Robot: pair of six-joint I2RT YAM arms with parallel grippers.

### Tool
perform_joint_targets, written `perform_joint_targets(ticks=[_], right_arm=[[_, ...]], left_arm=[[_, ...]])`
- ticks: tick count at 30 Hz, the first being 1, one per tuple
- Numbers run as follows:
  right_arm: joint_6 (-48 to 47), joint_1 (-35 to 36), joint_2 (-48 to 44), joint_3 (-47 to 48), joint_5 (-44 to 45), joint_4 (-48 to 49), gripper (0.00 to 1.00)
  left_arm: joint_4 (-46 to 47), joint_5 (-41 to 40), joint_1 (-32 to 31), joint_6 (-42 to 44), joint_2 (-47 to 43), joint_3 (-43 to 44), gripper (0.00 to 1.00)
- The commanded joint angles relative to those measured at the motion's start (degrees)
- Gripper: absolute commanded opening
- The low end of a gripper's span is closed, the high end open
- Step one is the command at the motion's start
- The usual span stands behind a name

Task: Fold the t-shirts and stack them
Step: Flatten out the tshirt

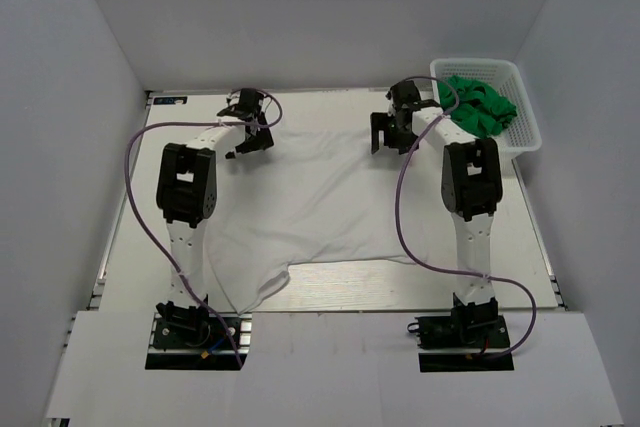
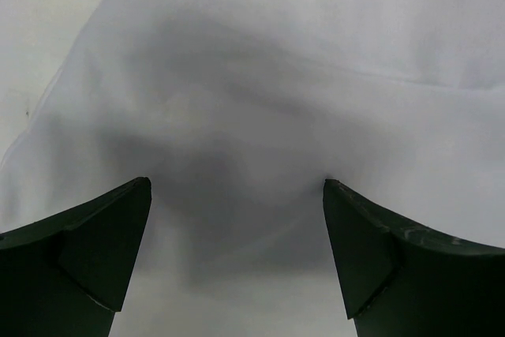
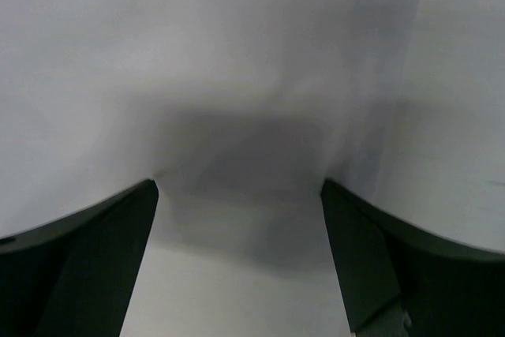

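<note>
A plain white t-shirt (image 1: pixel 310 197) lies spread over the middle of the table, one part trailing toward the near left. My left gripper (image 1: pixel 252 143) hovers over its far left corner, open, with white cloth (image 2: pixel 260 100) below the fingers and nothing between them. Over the shirt's far right corner my right gripper (image 1: pixel 385 137) is open too. In the right wrist view the cloth's edge (image 3: pixel 237 76) lies just ahead of its spread fingers. Bright green t-shirts (image 1: pixel 480 105) sit bunched in the basket.
The white lattice basket (image 1: pixel 525 135) stands at the back right corner, close beside the right arm. White walls enclose the table (image 1: pixel 520 237) on three sides. Purple cables loop off both arms.
</note>
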Motion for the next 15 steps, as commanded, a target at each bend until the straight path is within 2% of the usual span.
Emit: perform_joint_targets(ticks=[1, 5, 8, 10, 14, 15], right_arm=[[-0.46, -0.33, 2.84, 4.87, -0.87, -1.79, 0.90], [-0.55, -0.68, 9.33, 9.52, -1.84, -2.75, 0.90], [-0.81, -1.03, 14.43, 18.89, -0.61, -3.81, 0.90], [-0.55, -1.56, 17.34, 21.74, -0.17, -3.46, 0.90], [1.81, -4.19, 19.55, 25.97, -2.27, 4.86, 0.90], [1.91, -4.98, 19.20, 25.97, -2.97, 7.94, 0.90]], left_arm=[[-0.69, 0.74, 0.33, 0.81, 3.36, 4.47, 1.00], [-1.31, 1.35, 0.33, 2.04, 8.11, 9.22, 1.00], [-2.36, 1.36, 0.86, 3.27, 13.29, 16.92, 1.00], [-2.97, 1.89, 0.86, 4.06, 16.46, 21.60, 1.00], [-2.46, 3.99, 1.39, 5.82, 24.29, 35.91, 1.00], [-1.41, 3.39, 2.00, 6.34, 25.26, 37.16, 1.00]])
